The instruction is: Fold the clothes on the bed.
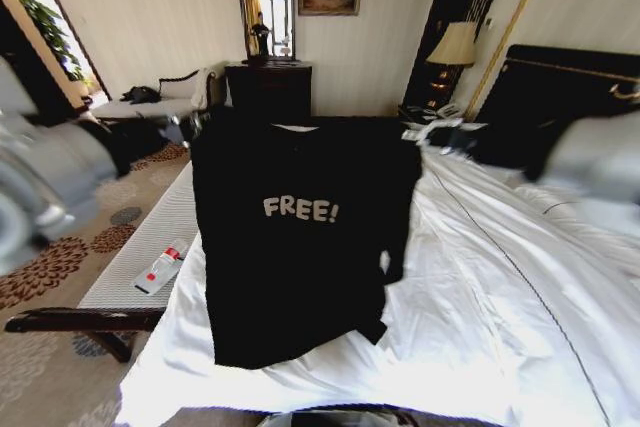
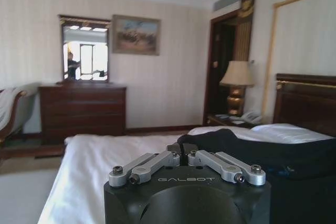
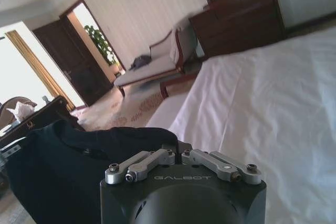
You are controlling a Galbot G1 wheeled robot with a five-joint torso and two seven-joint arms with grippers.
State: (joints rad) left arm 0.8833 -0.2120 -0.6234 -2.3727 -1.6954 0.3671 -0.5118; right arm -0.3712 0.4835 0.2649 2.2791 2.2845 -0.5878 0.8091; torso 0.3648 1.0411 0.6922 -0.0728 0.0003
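Observation:
The black T-shirt (image 1: 300, 247) with pale "FREE!" lettering hangs upright in the air over the white bed (image 1: 480, 297), spread wide; its lower hem rests on the duvet. My left gripper (image 1: 190, 129) is shut on its left shoulder and my right gripper (image 1: 432, 137) is shut on the other shoulder. In the left wrist view the left gripper (image 2: 181, 154) pinches dark cloth (image 2: 252, 150) above the bed (image 2: 89, 166). The right wrist view has the right gripper (image 3: 178, 149) closed on the shirt (image 3: 63, 166), with the duvet (image 3: 262, 87) beyond.
A pale bench (image 1: 140, 257) with dark legs stands along the bed's left side, a white and red bottle (image 1: 162, 267) lying on it. A dark dresser (image 1: 270, 87) and mirror stand at the far wall. The dark headboard (image 1: 560, 87) and a lamp (image 1: 455, 47) are at right.

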